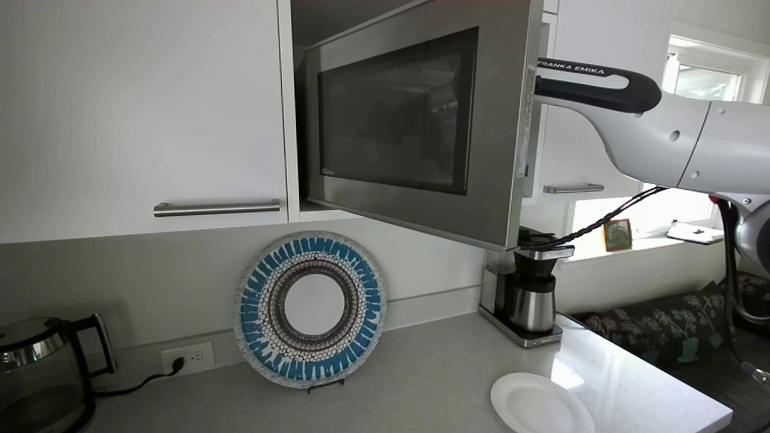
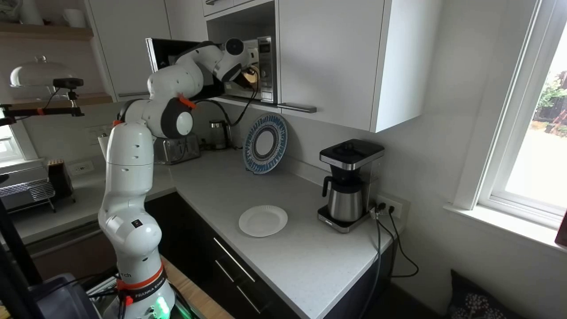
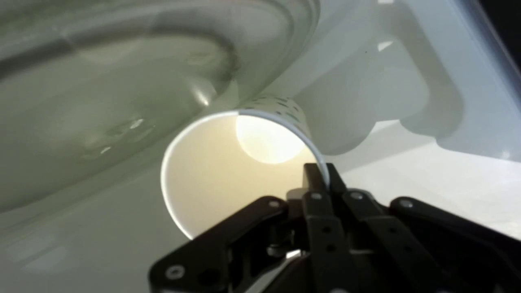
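Observation:
My gripper [image 3: 324, 177] is shut on the rim of a white paper cup [image 3: 215, 171], one finger inside the cup and one outside. The cup's mouth faces the wrist camera, and dark dashes show on its outer wall. A round glass plate [image 3: 122, 118] lies beside the cup on a pale floor [image 3: 407, 171]; I cannot tell whether the cup touches either. In an exterior view my gripper [image 2: 242, 80] is at the front of an open microwave [image 2: 267, 66]. The microwave's door [image 1: 499, 150] hides the gripper in an exterior view.
The swung-out door [image 2: 150, 55] stands beside the arm. Below on the counter [image 2: 212, 181] are a white plate [image 2: 263, 220], a coffee maker [image 2: 347, 199], a blue patterned disc [image 2: 250, 146] and a toaster [image 2: 188, 148]. A glass kettle [image 1: 36, 373] is also there. Cabinets flank the microwave.

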You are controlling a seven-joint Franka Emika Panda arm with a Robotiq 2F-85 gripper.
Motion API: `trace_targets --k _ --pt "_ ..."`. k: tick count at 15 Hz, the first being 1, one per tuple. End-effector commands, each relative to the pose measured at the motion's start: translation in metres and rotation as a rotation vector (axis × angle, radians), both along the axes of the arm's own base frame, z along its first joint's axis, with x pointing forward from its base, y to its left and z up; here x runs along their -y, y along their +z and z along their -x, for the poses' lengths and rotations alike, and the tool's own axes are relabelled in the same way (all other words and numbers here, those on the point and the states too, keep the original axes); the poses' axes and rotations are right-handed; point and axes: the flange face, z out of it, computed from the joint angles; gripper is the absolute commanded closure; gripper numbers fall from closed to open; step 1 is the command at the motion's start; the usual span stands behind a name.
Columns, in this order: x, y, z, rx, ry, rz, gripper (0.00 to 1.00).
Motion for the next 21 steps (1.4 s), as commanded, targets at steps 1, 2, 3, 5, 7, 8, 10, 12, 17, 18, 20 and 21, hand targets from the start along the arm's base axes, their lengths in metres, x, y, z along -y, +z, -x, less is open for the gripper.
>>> trace_targets --k 1,2,3,5,7,8,10,12,17,18,20,21 --pt "0.006 0.004 0.022 -0.044 -0.071 -0.053 0.99" --pt "0.005 0.0 0.025 -0.08 -0.103 -0.112 0.99" --pt "0.005 -0.001 0.027 -0.097 -0.12 -0.136 0.99" --pt "0.005 -0.007 0.032 -0.136 -0.166 -0.2 0.99" --pt "0.006 -0.003 0.039 -0.108 -0.186 -0.206 0.99" --pt "0.007 0.002 0.044 -0.076 -0.184 -0.18 0.99" --pt "0.007 0.013 0.054 -0.009 -0.183 -0.129 0.99" --pt "0.005 0.02 0.064 0.031 -0.166 -0.051 0.99" --pt "-0.003 0.026 0.076 0.149 -0.133 0.169 0.99" --pt "-0.007 0.025 0.076 0.171 -0.118 0.218 0.99" --pt "-0.011 0.024 0.076 0.213 -0.101 0.313 0.99" --pt "-0.013 0.023 0.075 0.231 -0.092 0.362 0.99"
